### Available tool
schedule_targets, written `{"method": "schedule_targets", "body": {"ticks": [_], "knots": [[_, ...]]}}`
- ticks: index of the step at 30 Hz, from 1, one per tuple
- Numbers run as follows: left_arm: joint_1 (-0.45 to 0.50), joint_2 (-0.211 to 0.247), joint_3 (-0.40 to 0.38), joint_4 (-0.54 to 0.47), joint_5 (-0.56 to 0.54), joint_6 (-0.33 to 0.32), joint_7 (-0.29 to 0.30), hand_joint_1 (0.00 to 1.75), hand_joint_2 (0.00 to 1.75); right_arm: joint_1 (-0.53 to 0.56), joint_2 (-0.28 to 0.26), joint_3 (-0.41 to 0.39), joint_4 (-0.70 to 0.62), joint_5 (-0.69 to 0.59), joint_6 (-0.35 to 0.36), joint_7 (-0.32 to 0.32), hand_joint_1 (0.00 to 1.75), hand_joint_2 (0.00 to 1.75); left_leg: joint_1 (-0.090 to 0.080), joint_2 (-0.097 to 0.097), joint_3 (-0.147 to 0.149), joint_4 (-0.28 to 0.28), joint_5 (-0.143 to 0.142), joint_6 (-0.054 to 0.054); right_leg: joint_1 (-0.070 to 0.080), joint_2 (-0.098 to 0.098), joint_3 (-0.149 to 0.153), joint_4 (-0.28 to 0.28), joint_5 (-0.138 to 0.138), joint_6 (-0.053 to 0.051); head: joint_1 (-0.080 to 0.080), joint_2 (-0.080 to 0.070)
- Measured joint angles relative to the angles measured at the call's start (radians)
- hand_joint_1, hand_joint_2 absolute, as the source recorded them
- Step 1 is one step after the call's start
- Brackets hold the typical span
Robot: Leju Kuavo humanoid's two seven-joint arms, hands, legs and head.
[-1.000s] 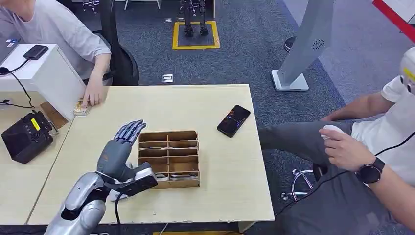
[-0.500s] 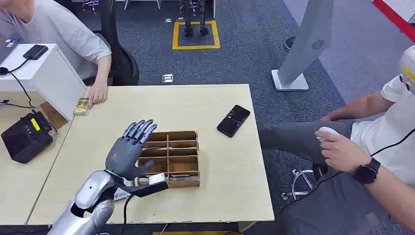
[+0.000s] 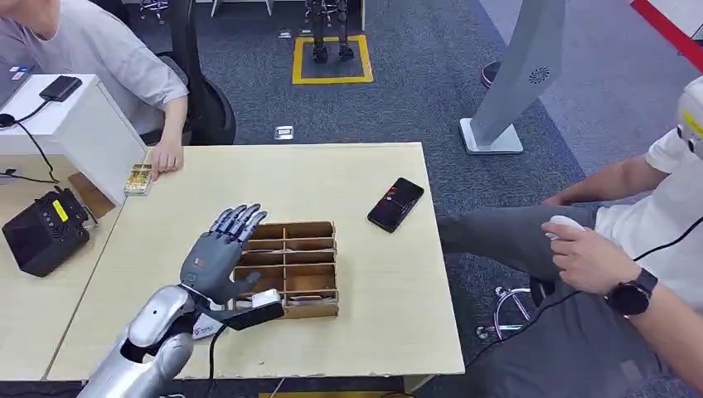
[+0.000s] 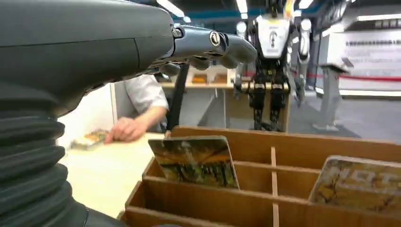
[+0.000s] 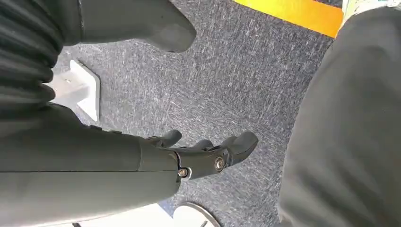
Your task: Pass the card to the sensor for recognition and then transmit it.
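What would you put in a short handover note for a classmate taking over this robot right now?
Left hand: open, empty, fingers apart over the left end of the wooden box on the table.
Right hand: holds nothing, hanging above the carpet.
Cards: several cards stand in the box, in different compartments.
Done: nothing yet; no card picked up.
Left: pick a card, present it to the sensor, pass it on.

The pale wooden worktop (image 3: pixel 356 174) carries a brown partitioned cardboard box (image 3: pixel 287 267) near its middle, a black smartphone (image 3: pixel 395 204) toward the right edge, and a small yellow-patterned pack (image 3: pixel 138 179) at the far left corner.
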Motion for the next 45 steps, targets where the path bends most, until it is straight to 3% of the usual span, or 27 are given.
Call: {"method": "schedule_targets", "body": {"ticks": [6, 21, 25, 45], "knots": [[-0.015, 0.032, 0.0, 0.0, 0.057, -0.064, -0.025, 0.0, 1.75, 0.0, 0.0, -0.003, 0.0, 0.0, 0.0, -0.001, 0.0, 1.75, 0.0, 0.0, 0.0, 0.0, 0.0, 0.0, 0.0, 0.0, 0.0, 0.0, 0.0, 0.0, 0.0, 0.0], [-0.035, 0.056, 0.0, 0.0, 0.074, -0.1, -0.039, 0.0, 1.75, -0.002, 0.0, -0.011, 0.0, 0.001, 0.0, -0.003, 0.0, 1.75, 0.0, 0.0, 0.0, 0.0, 0.0, 0.0, 0.0, 0.0, 0.0, 0.0, 0.0, 0.0, 0.0, 0.0], [-0.053, 0.08, -0.002, -0.007, 0.107, -0.141, -0.052, 0.0, 1.75, -0.002, 0.0, -0.021, 0.0, 0.003, 0.002, -0.003, 0.0, 1.75, 0.0, 0.0, 0.0, 0.0, 0.0, 0.0, 0.0, 0.0, 0.0, 0.0, 0.0, 0.0, 0.0, 0.0], [-0.085, 0.142, -0.054, -0.063, 0.187, -0.213, -0.065, 0.0, 1.75, -0.003, 0.0, -0.036, 0.0, 0.012, 0.002, -0.007, 0.0, 1.75, 0.0, 0.0, 0.0, 0.0, 0.0, 0.0, 0.0, 0.0, 0.0, 0.0, 0.0, 0.0, 0.0, 0.0]]}}
